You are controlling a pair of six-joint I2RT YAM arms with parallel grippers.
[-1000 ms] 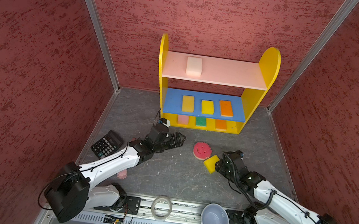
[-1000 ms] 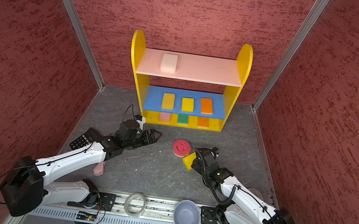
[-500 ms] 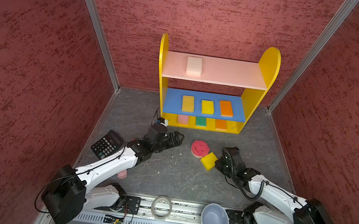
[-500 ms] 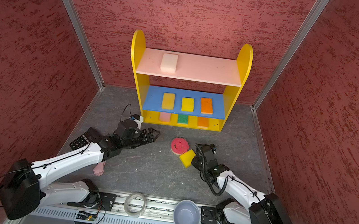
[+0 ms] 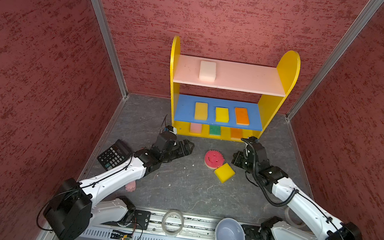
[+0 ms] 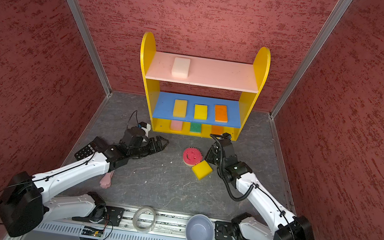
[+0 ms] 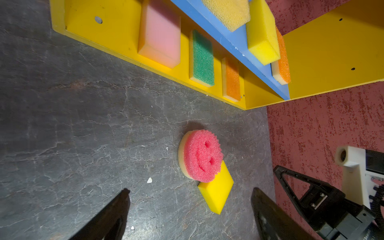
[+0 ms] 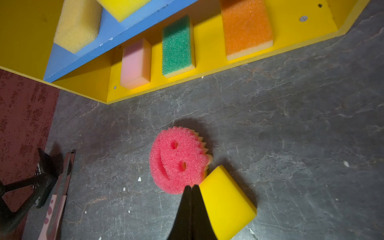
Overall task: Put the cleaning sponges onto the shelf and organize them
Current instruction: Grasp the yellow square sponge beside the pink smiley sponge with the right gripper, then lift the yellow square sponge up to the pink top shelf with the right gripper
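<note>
Shelf (image 5: 279, 104) holds seven sponges (image 5: 222, 114): one top, three middle, three base. Two more, smiley-face sponge (image 5: 213, 159) and yellow sponge (image 5: 224, 172), touch before it. Left gripper (image 5: 190, 148) open; right gripper (image 8: 191, 187) closed, empty.

Grey tabletop (image 5: 176, 189) with shelf (image 5: 290, 70), calculator (image 5: 114, 154), pink paw stick (image 5: 130, 187), smiley sponge (image 5: 213, 158) touching yellow sponge (image 5: 224, 172)

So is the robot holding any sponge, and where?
No, nothing is held. The left gripper is open and empty; the right gripper is shut on nothing.
</note>
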